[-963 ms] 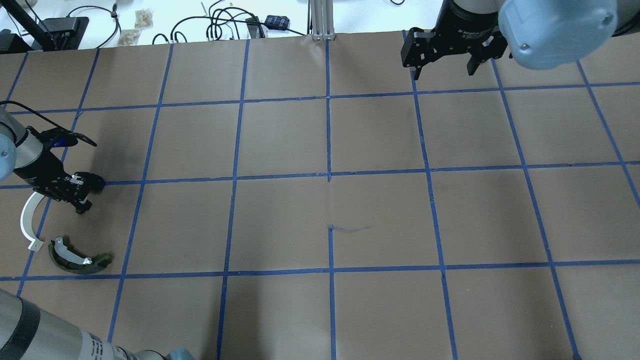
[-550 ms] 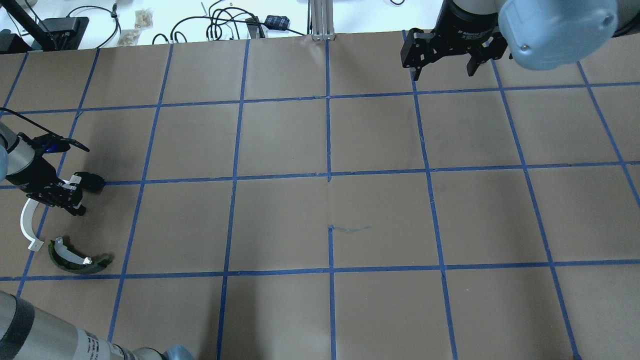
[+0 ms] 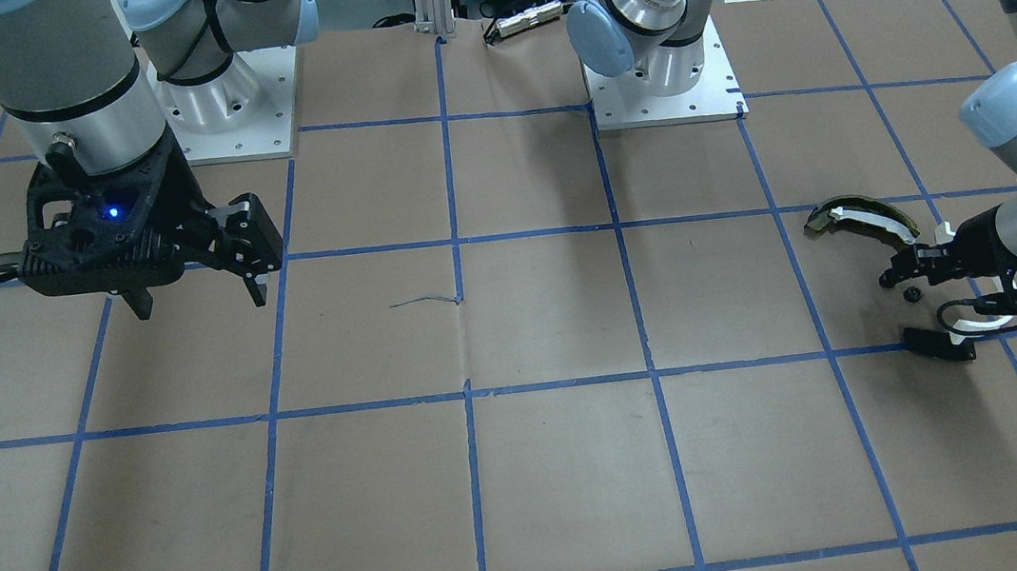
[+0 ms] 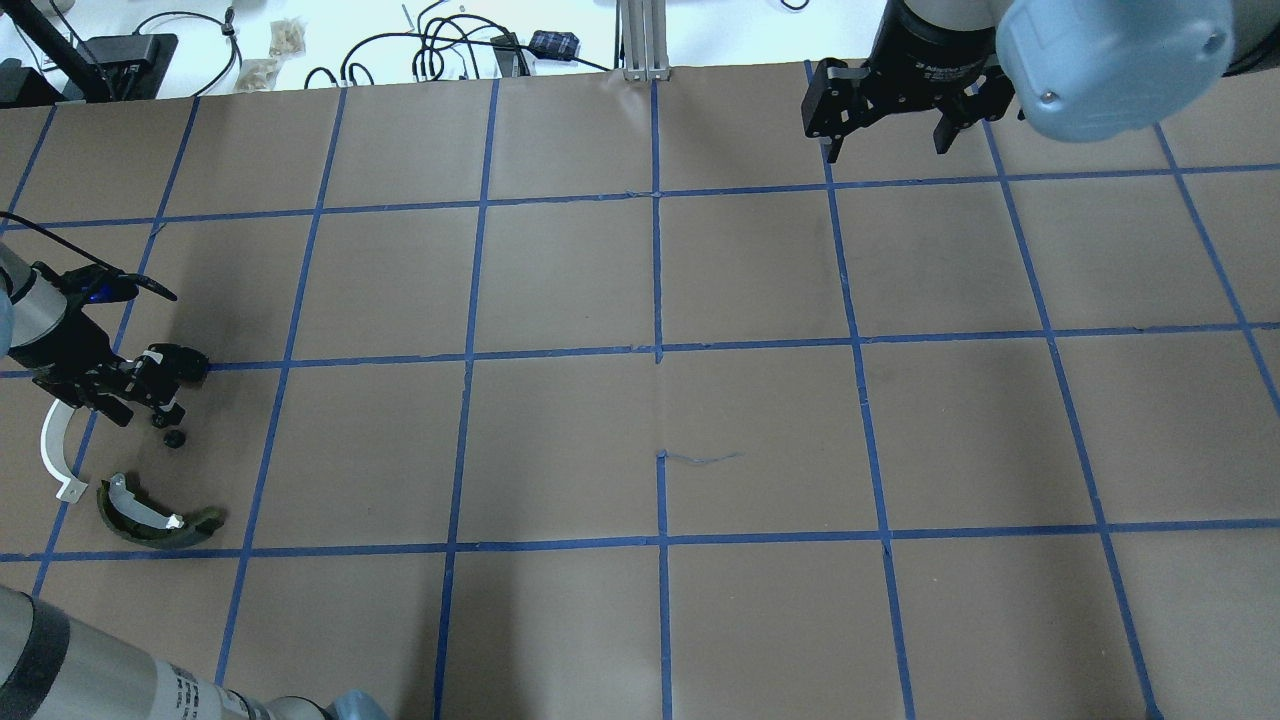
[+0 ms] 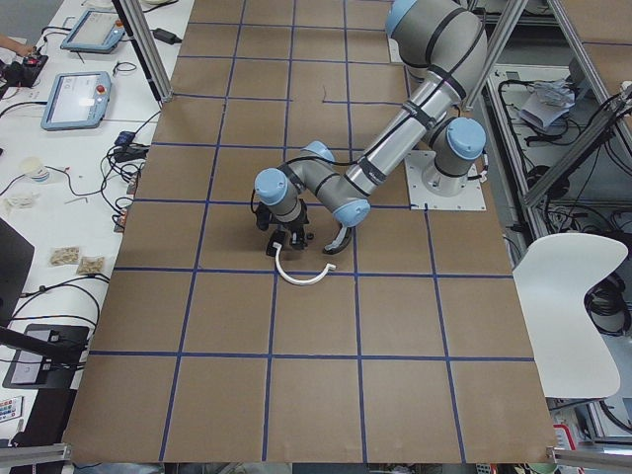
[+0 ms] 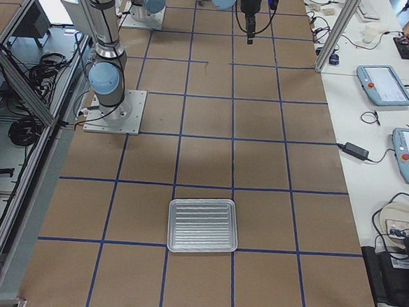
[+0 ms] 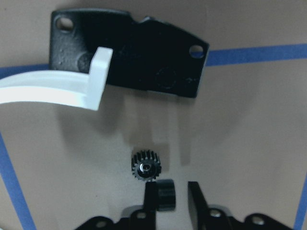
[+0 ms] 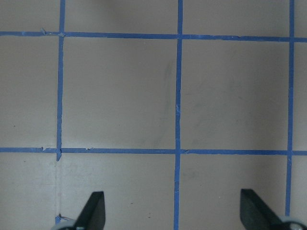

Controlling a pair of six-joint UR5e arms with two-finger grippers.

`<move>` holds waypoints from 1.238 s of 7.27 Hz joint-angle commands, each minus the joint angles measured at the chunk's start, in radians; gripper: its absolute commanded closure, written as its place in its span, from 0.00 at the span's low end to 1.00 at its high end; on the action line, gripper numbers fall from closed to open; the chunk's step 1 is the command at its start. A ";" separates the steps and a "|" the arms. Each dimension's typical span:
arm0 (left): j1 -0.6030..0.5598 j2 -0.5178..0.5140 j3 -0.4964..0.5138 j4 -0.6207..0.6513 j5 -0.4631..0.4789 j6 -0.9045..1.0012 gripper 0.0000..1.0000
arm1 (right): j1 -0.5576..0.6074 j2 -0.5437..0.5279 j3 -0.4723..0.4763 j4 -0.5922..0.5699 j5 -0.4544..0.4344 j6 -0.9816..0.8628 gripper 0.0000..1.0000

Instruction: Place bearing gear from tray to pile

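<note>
The bearing gear [image 7: 146,166], small, black and toothed, lies flat on the paper just off my left gripper's [image 7: 181,196] fingertips. That gripper is more than half open and empty. The gear also shows in the overhead view [image 4: 174,439] and the front view [image 3: 912,295], below my left gripper [image 4: 160,408]. Around it lies the pile: a white half-ring arc [image 4: 50,450], a flat black bracket [image 7: 144,62] and an olive-and-white curved piece [image 4: 150,520]. My right gripper [image 4: 885,140] hangs open and empty above the far right of the table.
A ribbed silver tray [image 6: 203,226] with nothing visible in it sits at the table's right end, seen only in the right side view. Brown paper with a blue tape grid covers the table. Cables and tablets lie on the bench beyond the far edge.
My left gripper moved left, then let go of the gear, which now lies on the paper beside its fingertips. The right arm has not moved.
</note>
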 commanded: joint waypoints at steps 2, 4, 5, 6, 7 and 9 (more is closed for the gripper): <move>-0.038 0.038 0.077 -0.084 0.001 -0.004 0.11 | 0.000 -0.001 0.000 0.001 0.002 0.000 0.00; -0.163 0.073 0.228 -0.220 0.003 -0.141 0.00 | 0.000 -0.001 0.003 0.003 0.002 0.000 0.00; -0.229 0.101 0.302 -0.284 0.003 -0.183 0.00 | 0.000 -0.001 0.003 0.003 0.002 0.000 0.00; -0.269 0.121 0.392 -0.356 0.003 -0.221 0.00 | 0.000 -0.001 0.003 0.003 0.004 0.000 0.00; -0.308 0.126 0.469 -0.399 0.004 -0.237 0.00 | -0.001 -0.001 0.005 0.003 0.004 0.000 0.00; -0.452 0.141 0.520 -0.444 -0.003 -0.359 0.00 | 0.000 -0.002 0.005 0.003 0.004 0.000 0.00</move>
